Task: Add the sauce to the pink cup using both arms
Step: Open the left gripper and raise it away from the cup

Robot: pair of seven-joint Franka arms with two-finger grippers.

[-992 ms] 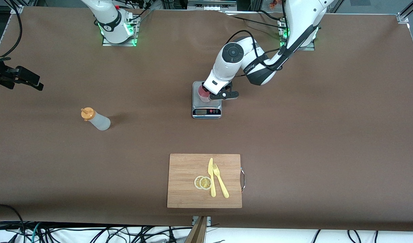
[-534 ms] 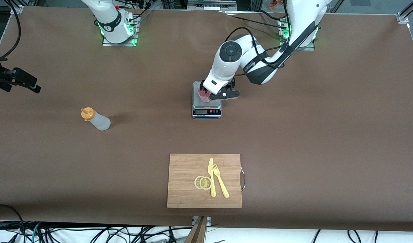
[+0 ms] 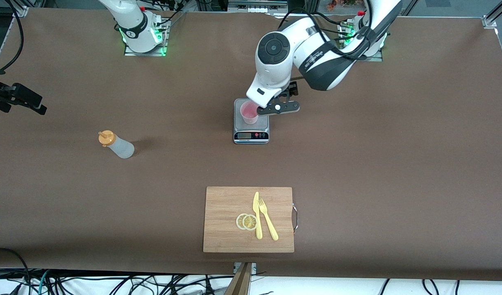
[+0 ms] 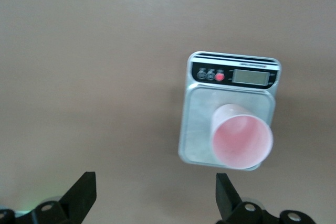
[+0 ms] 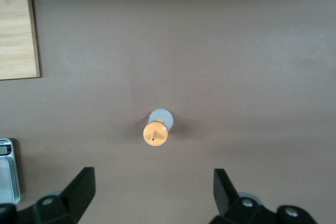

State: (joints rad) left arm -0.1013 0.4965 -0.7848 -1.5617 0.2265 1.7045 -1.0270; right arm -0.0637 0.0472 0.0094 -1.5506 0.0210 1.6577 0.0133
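**Cup on the scale, sauce standing apart**

We see the pink cup [image 3: 249, 113] upright and empty on the grey scale [image 3: 251, 133], a pale translucent tapered cup with its open mouth up [image 4: 242, 142]. The sauce [image 3: 116, 145], a whitish squeeze bottle with an orange nozzle cap, stands upright on the tabletop [image 3: 357, 164], well apart from the cup, toward the right arm's end [image 5: 157, 128].
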